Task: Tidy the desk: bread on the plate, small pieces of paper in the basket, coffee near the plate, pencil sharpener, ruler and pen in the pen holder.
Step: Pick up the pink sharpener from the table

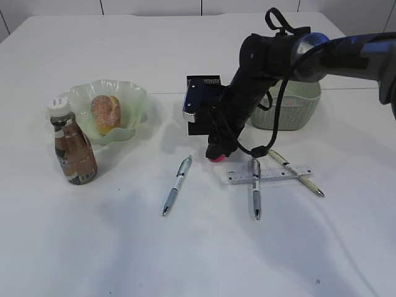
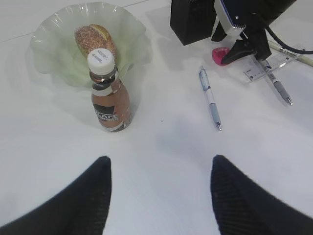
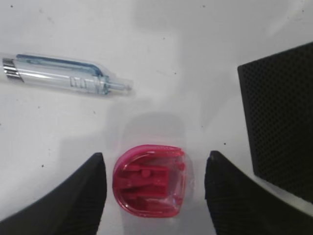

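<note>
1. Left gripper (image 2: pixel 159 196) hovers spread apart above bare surface (image 1: pixel 198 247).
2. Coffee (image 1: pixel 73 148) stands beside the plate (image 1: pixel 133 99) holding bread (image 1: pixel 105 113).
3. Right gripper (image 3: pixel 155 196), spread apart, straddles the pink pencil sharpener (image 3: pixel 149 180) near the pen holder (image 1: pixel 201 86).

Behind the far table edge runs a pale wall (image 1: pixel 154 6) split by thin vertical seams, evenly lit.

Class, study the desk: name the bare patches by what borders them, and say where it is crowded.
Free: the near desk edge below the pens, and the far stretch behind the plate. Crowded: around the ruler, the pink sharpener and the pen holder, where the right claw hangs.
</note>
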`<action>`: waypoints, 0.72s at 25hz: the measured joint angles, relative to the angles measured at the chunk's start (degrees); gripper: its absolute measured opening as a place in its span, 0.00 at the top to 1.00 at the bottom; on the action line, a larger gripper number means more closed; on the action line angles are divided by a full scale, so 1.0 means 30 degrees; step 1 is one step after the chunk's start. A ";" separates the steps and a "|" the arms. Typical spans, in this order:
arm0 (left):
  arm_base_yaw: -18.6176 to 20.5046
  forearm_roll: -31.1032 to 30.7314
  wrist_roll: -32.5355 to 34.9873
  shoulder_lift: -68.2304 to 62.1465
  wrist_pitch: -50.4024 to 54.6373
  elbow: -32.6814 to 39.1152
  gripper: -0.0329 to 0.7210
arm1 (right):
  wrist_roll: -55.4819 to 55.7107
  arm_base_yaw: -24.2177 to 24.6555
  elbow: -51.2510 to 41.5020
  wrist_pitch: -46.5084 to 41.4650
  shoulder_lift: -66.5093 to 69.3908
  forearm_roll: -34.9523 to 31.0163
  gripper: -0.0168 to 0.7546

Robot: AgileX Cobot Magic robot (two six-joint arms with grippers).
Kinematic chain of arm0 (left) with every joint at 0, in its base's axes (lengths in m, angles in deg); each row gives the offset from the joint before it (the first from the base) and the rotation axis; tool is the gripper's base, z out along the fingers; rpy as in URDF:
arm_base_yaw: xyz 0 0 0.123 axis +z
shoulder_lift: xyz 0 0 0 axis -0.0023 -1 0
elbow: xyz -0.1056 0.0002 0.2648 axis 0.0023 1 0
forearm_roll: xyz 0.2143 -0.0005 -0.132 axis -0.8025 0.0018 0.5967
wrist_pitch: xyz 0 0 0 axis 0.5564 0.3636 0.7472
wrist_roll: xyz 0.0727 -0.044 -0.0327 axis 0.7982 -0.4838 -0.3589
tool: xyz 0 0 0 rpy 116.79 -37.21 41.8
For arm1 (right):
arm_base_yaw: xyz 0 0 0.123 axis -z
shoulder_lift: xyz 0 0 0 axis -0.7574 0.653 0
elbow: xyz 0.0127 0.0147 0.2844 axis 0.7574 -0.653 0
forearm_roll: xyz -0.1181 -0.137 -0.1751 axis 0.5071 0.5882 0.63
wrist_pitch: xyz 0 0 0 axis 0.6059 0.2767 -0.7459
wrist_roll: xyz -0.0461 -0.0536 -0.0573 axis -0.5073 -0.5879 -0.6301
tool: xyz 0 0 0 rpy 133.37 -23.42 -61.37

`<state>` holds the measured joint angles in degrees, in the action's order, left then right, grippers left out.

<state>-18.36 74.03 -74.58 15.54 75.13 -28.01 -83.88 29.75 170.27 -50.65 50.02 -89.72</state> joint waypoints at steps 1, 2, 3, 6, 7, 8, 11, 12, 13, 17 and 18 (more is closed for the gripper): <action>0.0000 0.0000 0.0000 0.0000 0.0000 0.0000 0.36 | 0.0000 0.0000 0.0000 0.0028 0.0000 0.0042 0.33; 0.0000 0.0000 0.0000 0.0000 0.0000 0.0000 0.36 | 0.0000 0.0000 0.0000 0.0041 0.0032 0.0042 0.33; 0.0000 0.0000 0.0000 0.0000 0.0000 0.0000 0.36 | 0.0000 0.0000 0.0000 0.0073 0.0032 0.0068 0.33; 0.0000 0.0000 0.0000 0.0000 0.0000 0.0000 0.36 | 0.0000 0.0000 0.0000 0.0073 0.0204 0.0167 0.33; 0.0000 0.0000 0.0000 0.0000 0.0000 0.0000 0.36 | 0.0000 0.0000 0.0000 0.0039 0.0281 0.0278 0.33; 0.0000 0.0000 0.0000 0.0000 0.0000 0.0000 0.36 | 0.0000 0.0000 0.0000 0.0039 0.0325 0.0321 0.33; 0.0000 0.0000 0.0000 0.0000 0.0000 0.0000 0.36 | 0.0000 0.0000 0.0000 0.0039 0.0325 0.0361 0.33; 0.0000 0.0000 0.0000 0.0000 0.0000 0.0000 0.36 | 0.0000 0.0000 0.0000 0.0039 0.0325 0.0401 0.33; 0.0000 0.0000 0.0000 0.0000 0.0000 0.0000 0.36 | 0.0000 0.0000 0.0000 0.0039 0.0325 0.0401 0.33; 0.0000 0.0000 0.0000 0.0000 0.0000 0.0000 0.36 | 0.0000 0.0000 0.0000 0.0073 0.0358 0.0443 0.33; 0.0000 0.0000 0.0000 0.0000 0.0000 0.0000 0.36 | 0.0000 0.0000 0.0000 0.0073 0.0353 0.0443 0.33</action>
<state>-18.36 74.03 -74.58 15.54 75.13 -28.01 -83.88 29.75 170.27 -50.44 51.08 -88.39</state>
